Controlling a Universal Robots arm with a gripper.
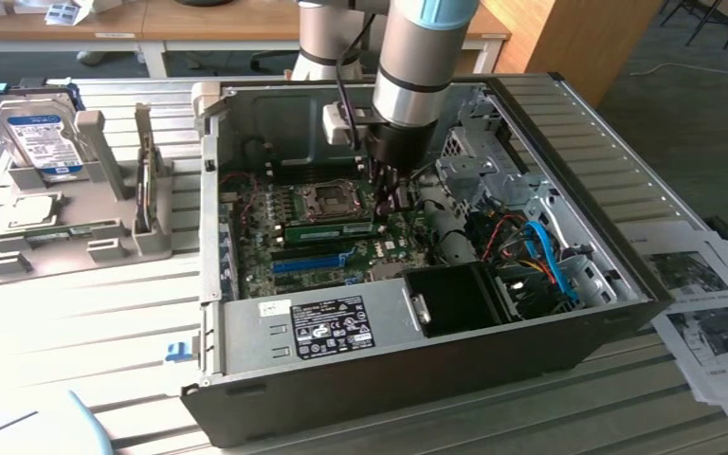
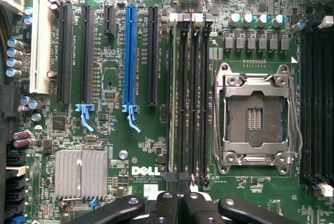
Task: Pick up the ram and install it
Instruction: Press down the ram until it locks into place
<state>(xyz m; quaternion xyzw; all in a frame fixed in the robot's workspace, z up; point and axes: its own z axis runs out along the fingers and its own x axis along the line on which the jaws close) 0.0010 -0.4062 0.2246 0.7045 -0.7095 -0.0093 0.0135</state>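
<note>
The ram (image 1: 333, 228) is a green stick standing on edge in a memory slot between the CPU socket (image 1: 335, 197) and the blue slot (image 1: 310, 261). In the wrist view the ram (image 2: 171, 93) shows edge-on, in the slot furthest from the CPU socket (image 2: 254, 117) among the black slots beside it. My gripper (image 1: 386, 194) reaches down into the open case, over one end of these slots. Its fingers (image 2: 166, 203) are shut together, with nothing seen between them. Whether my gripper (image 2: 178, 192) touches the ram I cannot tell.
The open computer case (image 1: 617, 284) lies on a slatted table. Inside are the drive cage (image 1: 484, 142), blue cables (image 1: 548, 261) and a black box (image 1: 459, 299). A grey holder with a hard drive (image 1: 38, 137) stands at the exterior view's left. Papers (image 1: 712, 313) lie at its right.
</note>
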